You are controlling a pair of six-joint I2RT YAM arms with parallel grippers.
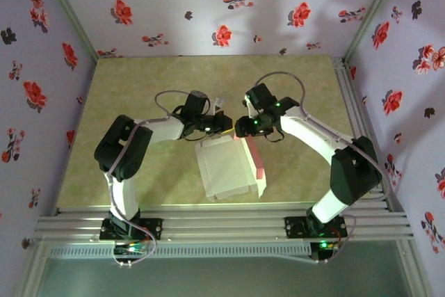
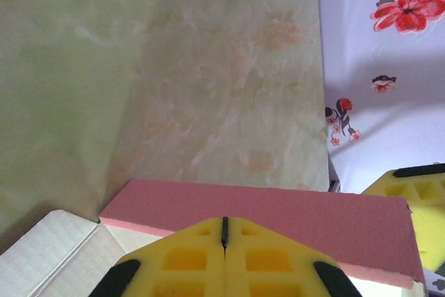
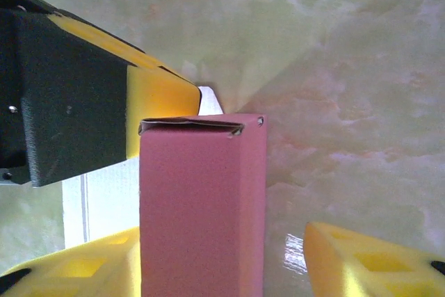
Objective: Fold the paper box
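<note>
Marbled table (image 1: 139, 102), paper box (image 1: 222, 168) (floral walls (image 1: 208, 5)).

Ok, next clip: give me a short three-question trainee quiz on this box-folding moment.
1. True or false: the left end effector is shut.
2. What colour is the raised flap of the paper box? A pink, B green, C blue.
3. Fill in: the raised flap stands between the open fingers of the ___ end effector.
Key: 1 true; 2 A; 3 right, meaning the right end effector.
</note>
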